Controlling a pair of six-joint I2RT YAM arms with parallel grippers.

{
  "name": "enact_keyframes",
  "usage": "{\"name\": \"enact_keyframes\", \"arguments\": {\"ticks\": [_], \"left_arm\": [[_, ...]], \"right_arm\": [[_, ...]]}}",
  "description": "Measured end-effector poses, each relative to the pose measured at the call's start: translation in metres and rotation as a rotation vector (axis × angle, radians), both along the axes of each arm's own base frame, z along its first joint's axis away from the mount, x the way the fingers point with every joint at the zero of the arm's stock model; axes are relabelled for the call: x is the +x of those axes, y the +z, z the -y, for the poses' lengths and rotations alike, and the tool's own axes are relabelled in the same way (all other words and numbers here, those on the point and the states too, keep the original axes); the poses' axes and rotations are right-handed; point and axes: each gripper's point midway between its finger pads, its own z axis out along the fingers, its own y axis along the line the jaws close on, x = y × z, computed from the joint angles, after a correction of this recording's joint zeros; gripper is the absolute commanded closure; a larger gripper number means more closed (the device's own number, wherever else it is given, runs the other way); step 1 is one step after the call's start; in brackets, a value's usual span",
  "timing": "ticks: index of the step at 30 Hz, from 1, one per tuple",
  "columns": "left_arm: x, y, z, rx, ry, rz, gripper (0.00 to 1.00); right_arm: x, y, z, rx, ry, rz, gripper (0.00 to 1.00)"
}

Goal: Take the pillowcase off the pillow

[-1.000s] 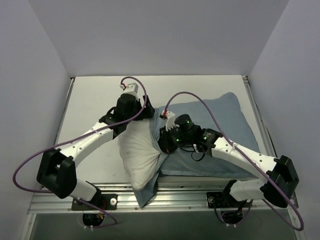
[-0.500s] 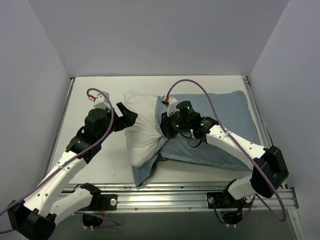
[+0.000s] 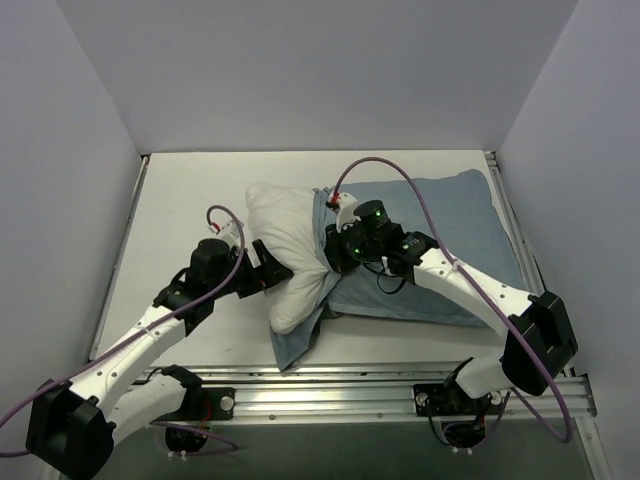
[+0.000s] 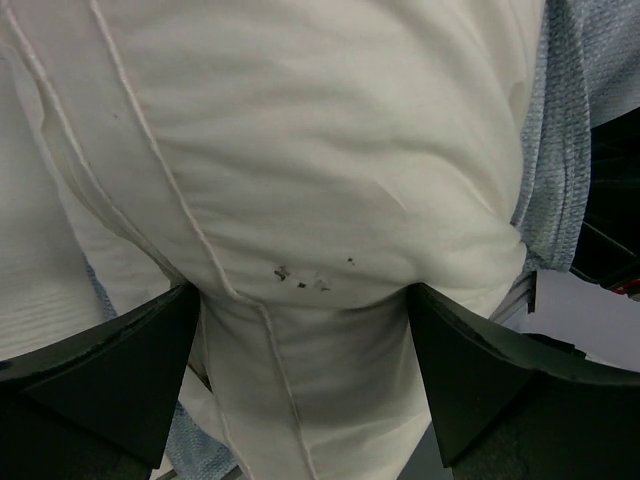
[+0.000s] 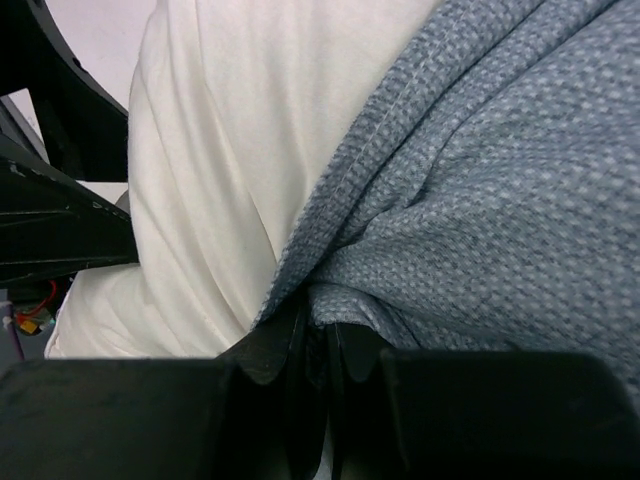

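The white pillow (image 3: pixel 285 255) sticks out leftward from the mouth of the blue-grey pillowcase (image 3: pixel 445 255), which lies flat to the right. My left gripper (image 3: pixel 268 274) is open wide at the pillow's near-left side. In the left wrist view the pillow (image 4: pixel 300 170) bulges between the two fingers (image 4: pixel 110 375) and touches both, filling the left gripper (image 4: pixel 305 385). My right gripper (image 3: pixel 336 256) is shut on the pillowcase's open hem. In the right wrist view the right gripper (image 5: pixel 318 345) pinches a fold of the pillowcase (image 5: pixel 500 180) beside the bare pillow (image 5: pixel 215 170).
A flap of the pillowcase (image 3: pixel 295 345) trails toward the metal rail (image 3: pixel 350 385) at the table's front edge. Purple cables (image 3: pixel 400 190) loop above both arms. White walls close in the table on three sides.
My left arm swung from the pillow's far side round to its near-left side and now straddles it. The pillow's free end moved away from the front edge. The right gripper kept its grip.
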Motion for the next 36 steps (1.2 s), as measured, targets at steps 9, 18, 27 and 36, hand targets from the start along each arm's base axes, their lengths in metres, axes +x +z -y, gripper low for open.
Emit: {"name": "enact_keyframes", "arguments": {"ticks": [9,18,27,36], "left_arm": [[0.014,-0.018,0.032,-0.104,-0.045,-0.036,0.09],[0.019,-0.019,0.060,-0.158,-0.076,-0.011,0.87],[0.020,-0.012,0.071,-0.185,-0.092,0.022,0.98],[0.022,0.012,0.067,-0.110,-0.080,0.082,0.98]], "right_arm": [[0.011,-0.007,0.020,-0.032,-0.118,0.025,1.00],[0.012,0.002,0.046,-0.044,-0.260,0.050,0.94],[-0.002,0.027,0.080,-0.058,-0.385,0.072,0.40],[-0.019,0.070,0.085,-0.076,-0.431,0.200,0.31]]}}
